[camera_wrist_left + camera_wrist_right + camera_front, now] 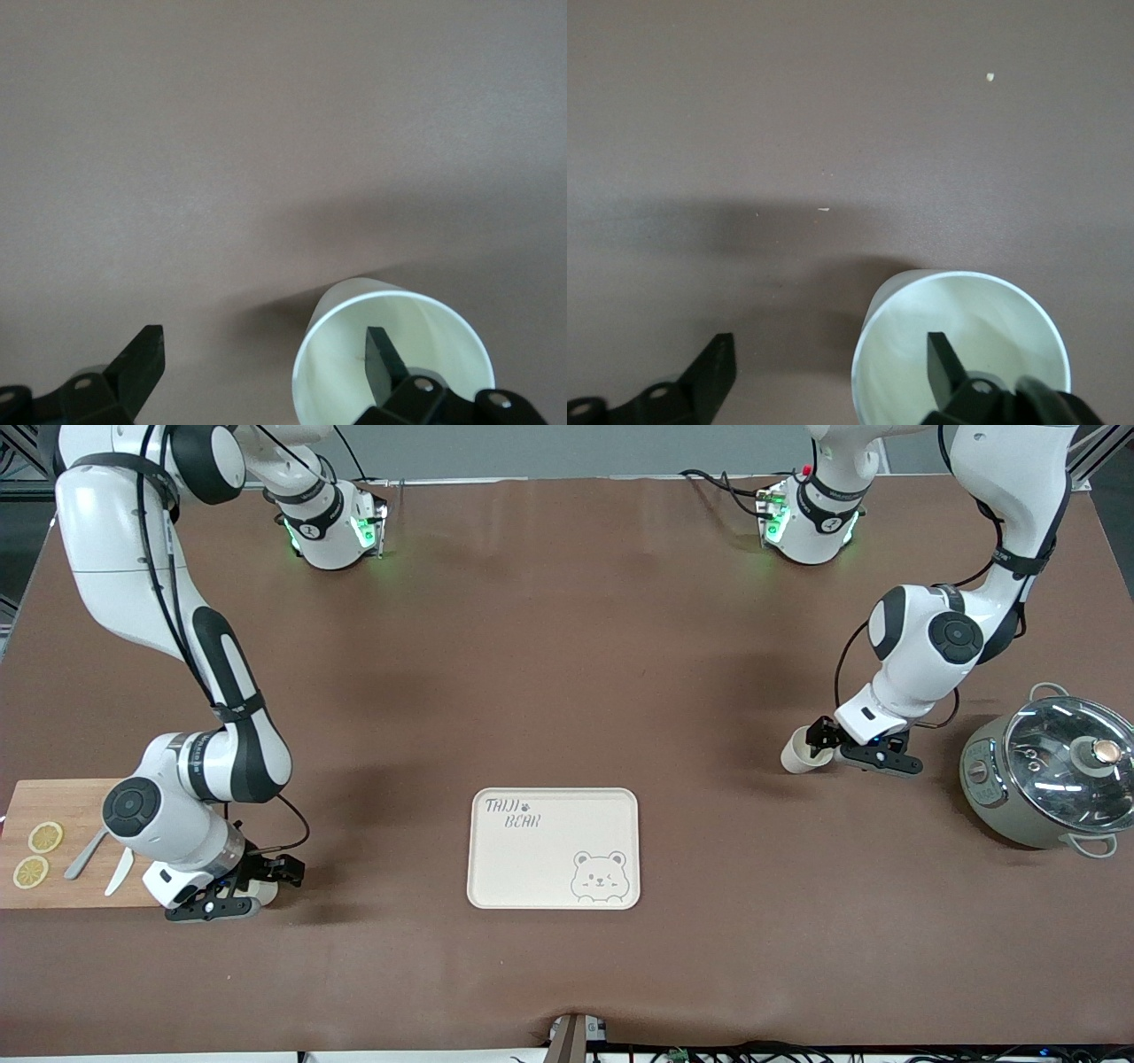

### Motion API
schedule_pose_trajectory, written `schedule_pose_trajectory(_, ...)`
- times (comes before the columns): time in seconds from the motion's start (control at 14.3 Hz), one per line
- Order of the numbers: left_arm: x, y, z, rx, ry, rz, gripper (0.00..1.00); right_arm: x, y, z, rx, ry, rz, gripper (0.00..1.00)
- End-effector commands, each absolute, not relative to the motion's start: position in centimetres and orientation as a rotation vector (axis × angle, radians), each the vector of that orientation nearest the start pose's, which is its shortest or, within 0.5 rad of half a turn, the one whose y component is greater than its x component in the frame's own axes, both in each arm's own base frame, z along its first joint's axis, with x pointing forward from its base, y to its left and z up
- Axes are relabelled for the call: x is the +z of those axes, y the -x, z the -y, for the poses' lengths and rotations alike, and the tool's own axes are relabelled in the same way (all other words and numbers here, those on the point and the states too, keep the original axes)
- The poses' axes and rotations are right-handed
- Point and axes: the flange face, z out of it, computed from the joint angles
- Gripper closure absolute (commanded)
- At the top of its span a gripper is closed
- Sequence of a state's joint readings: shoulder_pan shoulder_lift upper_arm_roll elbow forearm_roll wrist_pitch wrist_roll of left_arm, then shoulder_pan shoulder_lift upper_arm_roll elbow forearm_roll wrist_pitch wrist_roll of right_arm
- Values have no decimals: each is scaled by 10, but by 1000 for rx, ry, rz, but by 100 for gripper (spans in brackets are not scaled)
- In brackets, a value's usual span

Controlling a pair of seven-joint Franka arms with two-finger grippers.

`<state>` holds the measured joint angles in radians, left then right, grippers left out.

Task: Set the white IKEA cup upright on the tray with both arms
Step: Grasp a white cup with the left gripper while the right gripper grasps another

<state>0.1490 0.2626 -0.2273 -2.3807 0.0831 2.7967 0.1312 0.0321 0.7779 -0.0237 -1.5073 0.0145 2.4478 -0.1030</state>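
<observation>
Board (75, 815): lemon slices (37, 854) and two utensils (97, 859) lie on it.
Right gripper (257, 879): low by the board, spread wide; one finger (946, 363) inside a white cup (961, 345), the other outside.
Tray (554, 849): bare, mid-table.
Left cup (802, 751): on its side, well apart from the tray.
Left gripper (828, 744): spread, one finger (383, 354) inside this cup.
Pot (1050, 771): glass lid on.

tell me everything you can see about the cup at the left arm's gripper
The white cup is plain, smooth and handleless, tapering toward its base, and looks empty. It lies on its side on the brown table, between the tray and the pot. The left gripper has its jaws open, one finger inside the cup's mouth.
</observation>
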Motion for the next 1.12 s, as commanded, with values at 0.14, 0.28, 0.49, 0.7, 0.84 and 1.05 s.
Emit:
schedule_pose_trajectory(0.14,217,-524,55,-255,3131,-411,100,221,-732,-9,-267,3144,252,71)
schedule_pose_trajectory(0.28,220,-525,58,-264,3132,-404,100,219,-732,-4,-266,3139,359,96)
schedule_pose_trajectory(0.49,226,-532,59,-291,3131,-395,100,223,-734,3,-281,3134,355,100)
schedule_pose_trajectory(0.7,247,-551,79,-357,3141,-330,100,232,-740,1,-311,3131,351,100)
schedule_pose_trajectory(0.84,268,-568,109,-311,3157,-261,100,242,-743,-9,-337,3126,333,100)
schedule_pose_trajectory(1.05,305,-611,174,-150,3166,-243,100,266,-752,-38,-395,3111,270,100)
